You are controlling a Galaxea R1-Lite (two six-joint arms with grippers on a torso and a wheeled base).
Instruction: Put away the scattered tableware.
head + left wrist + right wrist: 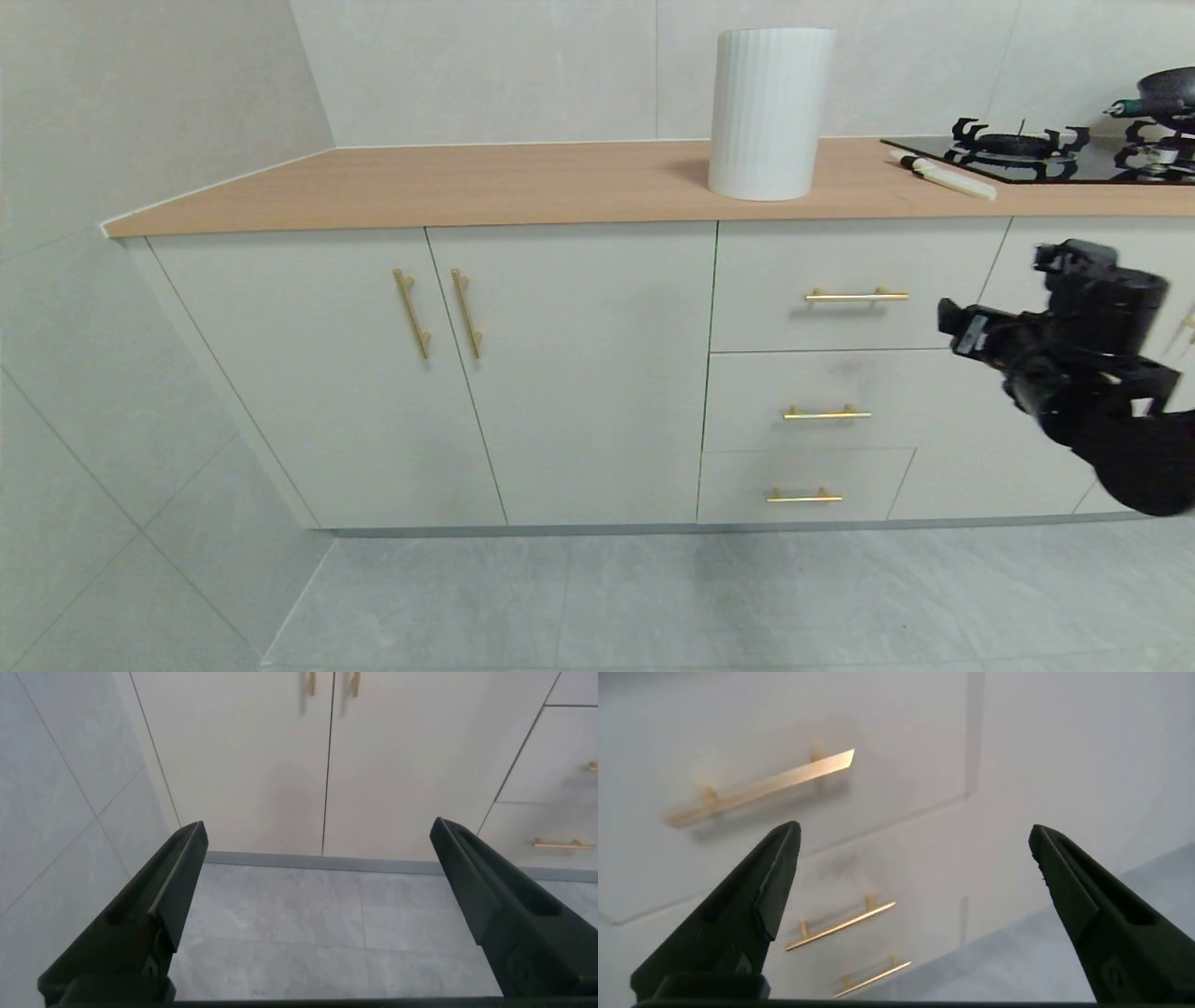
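The right gripper (971,331), jaws spread wide and empty, hangs before the top drawer's brass handle (761,784). The left gripper (318,831), likewise spread and empty, faces the cabinet doors (234,756) low down. Above the right gripper, on the countertop (467,182) beside the gas hob (1027,154), lies a cream utensil (943,175), probably a knife. It looks light, stiff and smooth, likely best pinched across mid-handle.

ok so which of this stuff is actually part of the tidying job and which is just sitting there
Job: knife on the counter; drawers, likely where it goes; open right gripper facing them.
Just there: white ribbed jar; stove; pan; cupboard doors.
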